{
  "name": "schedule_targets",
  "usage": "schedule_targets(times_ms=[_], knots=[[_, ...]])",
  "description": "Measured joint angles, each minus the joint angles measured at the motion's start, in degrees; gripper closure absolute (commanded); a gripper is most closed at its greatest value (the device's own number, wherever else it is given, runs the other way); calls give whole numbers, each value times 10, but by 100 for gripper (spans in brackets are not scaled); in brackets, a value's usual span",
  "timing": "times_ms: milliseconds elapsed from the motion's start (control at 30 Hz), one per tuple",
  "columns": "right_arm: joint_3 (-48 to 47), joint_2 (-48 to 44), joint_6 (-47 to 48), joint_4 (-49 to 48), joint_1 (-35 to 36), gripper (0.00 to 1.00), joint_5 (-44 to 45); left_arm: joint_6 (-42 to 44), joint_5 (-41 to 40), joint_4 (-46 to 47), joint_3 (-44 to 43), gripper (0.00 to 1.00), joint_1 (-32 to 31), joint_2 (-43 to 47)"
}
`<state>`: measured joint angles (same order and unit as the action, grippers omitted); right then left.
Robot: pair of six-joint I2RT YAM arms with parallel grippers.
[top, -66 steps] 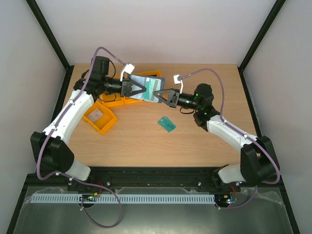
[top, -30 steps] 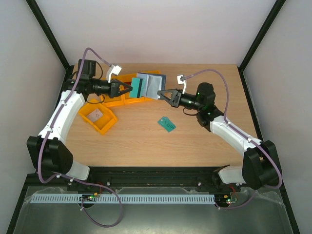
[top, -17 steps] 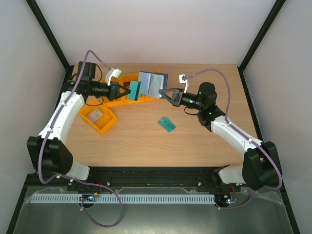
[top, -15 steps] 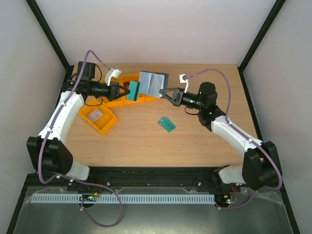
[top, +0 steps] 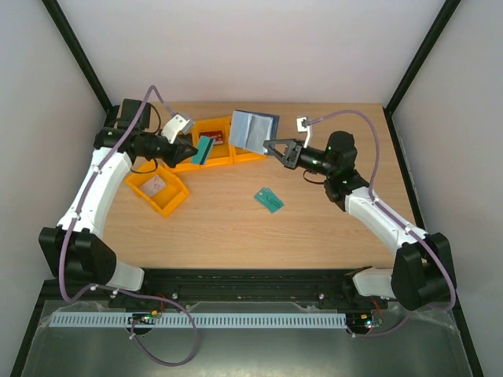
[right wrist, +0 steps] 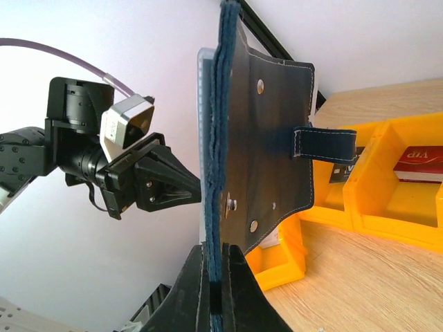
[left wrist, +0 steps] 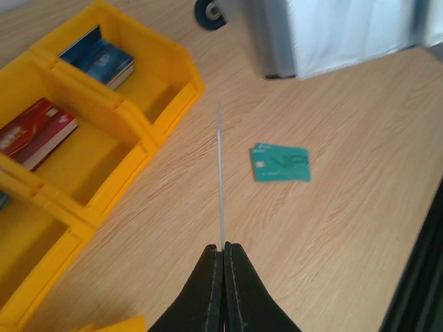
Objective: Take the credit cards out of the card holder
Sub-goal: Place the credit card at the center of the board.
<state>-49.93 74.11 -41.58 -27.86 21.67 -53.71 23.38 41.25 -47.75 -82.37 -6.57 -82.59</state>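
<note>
My right gripper [top: 271, 144] is shut on the lower edge of the card holder [top: 255, 130] and holds it up above the table. In the right wrist view the card holder [right wrist: 266, 152] stands upright, dark navy side and clasp tab [right wrist: 325, 145] facing the camera, between my fingers [right wrist: 216, 277]. My left gripper [top: 194, 151] is shut on a teal credit card [top: 204, 149], clear of the holder and to its left. In the left wrist view that card [left wrist: 220, 173] shows edge-on as a thin pale line rising from the shut jaws [left wrist: 223, 247].
A row of orange bins [top: 222, 163] lies under the left gripper, with blue cards [left wrist: 99, 59] and red cards [left wrist: 38, 131] inside. A separate orange bin [top: 174, 203] sits nearer the left arm. A small stack of teal-green cards [top: 269, 199] lies flat mid-table.
The left gripper has drawn back to the left with the teal card, now fully out of the holder. The right gripper has shifted the holder slightly right and tilted it up.
</note>
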Motion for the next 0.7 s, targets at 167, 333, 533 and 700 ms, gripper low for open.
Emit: schedule_targets(times_ms=[167, 333, 533, 700], knots=[[3, -2, 8, 6, -9, 98, -3, 18, -75, -9, 0, 98, -23, 1], [13, -3, 13, 11, -30, 98, -8, 31, -156, -8, 11, 98, -93, -1], [19, -19, 16, 40, -86, 98, -11, 63, -270, 9, 9, 98, -223, -45], [19, -34, 17, 73, -150, 98, -10, 140, -359, 57, -2, 98, -350, -114]])
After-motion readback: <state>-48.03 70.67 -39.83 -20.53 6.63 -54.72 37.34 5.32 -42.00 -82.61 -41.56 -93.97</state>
